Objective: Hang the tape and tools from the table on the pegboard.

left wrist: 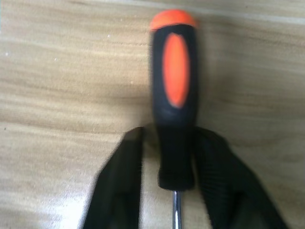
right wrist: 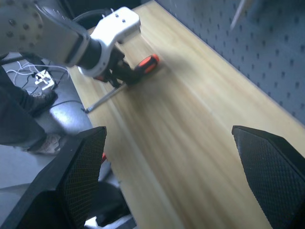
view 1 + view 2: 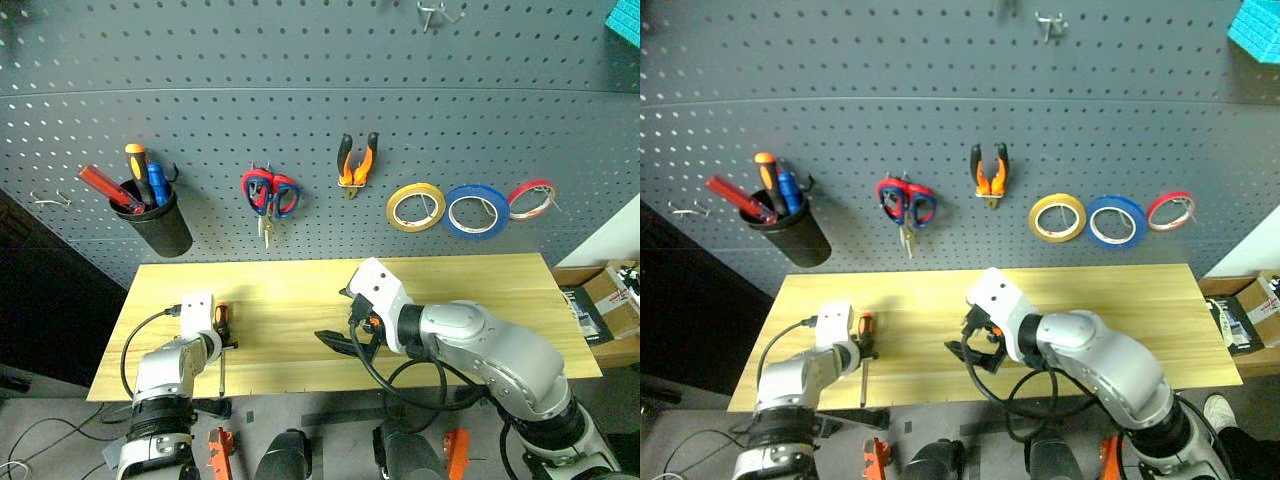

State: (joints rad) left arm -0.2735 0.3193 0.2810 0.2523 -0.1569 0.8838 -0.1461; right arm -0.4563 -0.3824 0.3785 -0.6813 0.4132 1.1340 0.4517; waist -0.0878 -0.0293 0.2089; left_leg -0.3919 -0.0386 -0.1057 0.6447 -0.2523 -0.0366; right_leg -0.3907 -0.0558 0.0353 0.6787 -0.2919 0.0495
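Observation:
A screwdriver (image 3: pixel 221 318) with an orange-and-black handle lies near the left end of the pale wood table (image 3: pixel 480 300). My left gripper (image 3: pixel 223 342) is around, but not yet shut on, the lower part of its handle (image 1: pixel 174 95), one black finger (image 1: pixel 124 181) on each side, and the metal shaft points toward the front edge. My right gripper (image 3: pixel 345 340) hangs open over the middle of the table, nothing between its fingers (image 2: pixel 81 171). On the pegboard (image 3: pixel 300 60) hang the yellow tape (image 3: pixel 416 207), the orange-and-black pliers (image 3: pixel 357 160) and scissors (image 3: pixel 270 192) with blue and red handles.
A black cup (image 3: pixel 160 222) with several screwdrivers hangs at the pegboard's left, beside a bare hook (image 3: pixel 50 200). Blue tape (image 3: pixel 478 211) and red-and-white tape (image 3: pixel 530 198) hang right of the yellow roll. Cardboard boxes (image 3: pixel 610 300) stand past the table's right end.

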